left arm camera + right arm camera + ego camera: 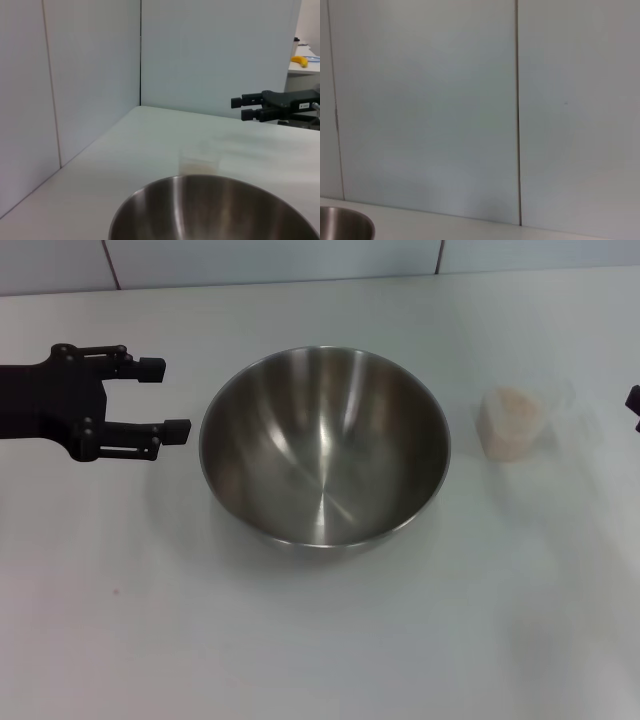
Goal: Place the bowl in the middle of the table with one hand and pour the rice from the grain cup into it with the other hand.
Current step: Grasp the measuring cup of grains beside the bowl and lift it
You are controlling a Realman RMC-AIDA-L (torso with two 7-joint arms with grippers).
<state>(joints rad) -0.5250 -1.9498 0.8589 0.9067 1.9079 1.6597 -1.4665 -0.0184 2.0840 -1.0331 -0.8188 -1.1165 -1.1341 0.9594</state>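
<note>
We see the bowl (325, 445) sitting upright near the middle of the white counter (320, 640), a large, deep stainless-steel vessel with a brushed, shiny inside that catches pale streaks of light and holds nothing. To its right, apart from it, stands the grain cup (512, 422), small and clear, its walls almost lost against the counter so that it reads mainly as a pale beige block of rice (510, 415) filling it to near the top. The left gripper (163, 398) hovers just beside the bowl's left rim, its two black fingers (140, 367) spread wide and pointing toward the bowl, touching neither the bowl nor anything else and holding nothing. The right gripper (634, 405) shows only as a dark sliver at the right edge of the head view, well to the right of the cup; in the left wrist view we find it farther off beyond the bowl and cup (239, 107), its fingers (245, 100) lying close together with a narrow gap between them, empty and clear of the cup. A small white label sits on that gripper's body, but we cannot read its writing. The right wrist view gives us only a curve of the bowl's rim (345, 225) against the pale wall panels (445, 100)
</note>
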